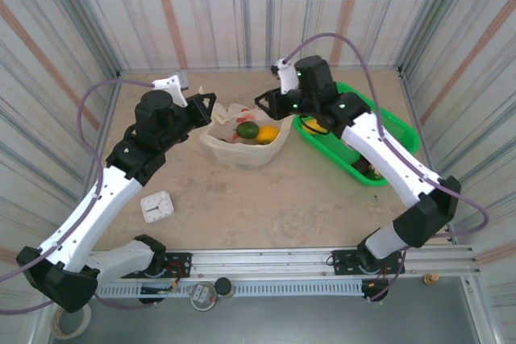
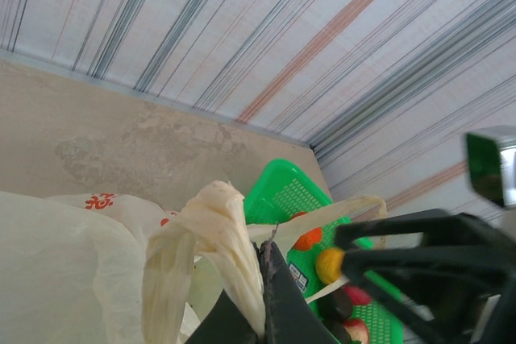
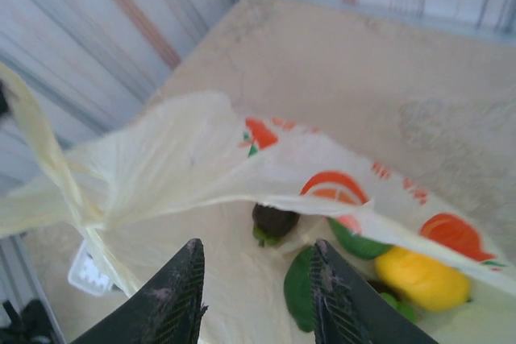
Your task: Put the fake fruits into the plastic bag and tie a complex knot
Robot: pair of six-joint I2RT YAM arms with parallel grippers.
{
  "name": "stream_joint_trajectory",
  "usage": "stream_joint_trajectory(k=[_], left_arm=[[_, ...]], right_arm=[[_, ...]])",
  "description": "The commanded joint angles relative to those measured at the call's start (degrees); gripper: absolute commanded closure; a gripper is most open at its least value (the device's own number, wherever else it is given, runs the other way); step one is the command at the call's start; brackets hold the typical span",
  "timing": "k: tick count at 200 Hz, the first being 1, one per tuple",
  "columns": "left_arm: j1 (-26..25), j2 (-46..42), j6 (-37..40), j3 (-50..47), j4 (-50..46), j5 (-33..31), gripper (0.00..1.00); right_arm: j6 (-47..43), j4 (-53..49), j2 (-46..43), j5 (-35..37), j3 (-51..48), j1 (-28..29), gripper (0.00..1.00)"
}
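The bag [image 1: 242,151] sits in the middle of the table with its mouth spread open. A green fruit [image 1: 248,130], a yellow fruit [image 1: 267,134] and a dark fruit [image 3: 274,221] lie inside it.

The mouth is open because the left claw [image 1: 206,107], just left of the bag, is clamped shut on one handle [image 2: 211,223]. It pulls the handle up and away, and in the left wrist view the cream strip is bunched and pinched between the fingers. This looks like a holding job: it keeps the thin film taut so fruits can drop in without the bag collapsing.

The right claw [image 3: 256,255] hovers over the right side of the bag's mouth and points mostly sideways, to the left across it. Its jaws stand partly apart with nothing between them. The bag's near rim stretches across just ahead of the fingertips [image 3: 192,257], and I cannot tell whether they touch it. It seems to be either between drops or reaching for that rim.

Right of the bag is the green basket [image 1: 395,130], which holds more fruits, among them an orange one [image 2: 308,238] and a small yellow one [image 2: 329,265]. So filling looks unfinished, and no knot is tied. A small white square object [image 1: 157,206] lies well apart on the bag's near-left.
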Motion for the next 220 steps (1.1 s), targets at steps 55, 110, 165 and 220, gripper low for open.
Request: stream_joint_trajectory(k=[55,110,165,220], left_arm=[[0.5,-0.1,0.1,-0.5,1.6,0.3,1.00],[-0.2,0.0,0.6,-0.4,1.5,0.0,1.00],[-0.3,-0.2,0.7,-0.3,1.3,0.1,1.00],[-0.7,-0.4,1.0,-0.3,1.2,-0.1,1.00]], right_arm=[[17.0,9.4,-14.3,0.3,-18.5,-26.8,0.61],[13.3,-9.4,-5.1,23.6,-19.3,-30.0,0.56],[7.6,-11.1,2.6,25.9,-18.2,-31.1,0.41],[7.0,-12.1,16.7,21.5,-9.5,-33.0,0.18]])
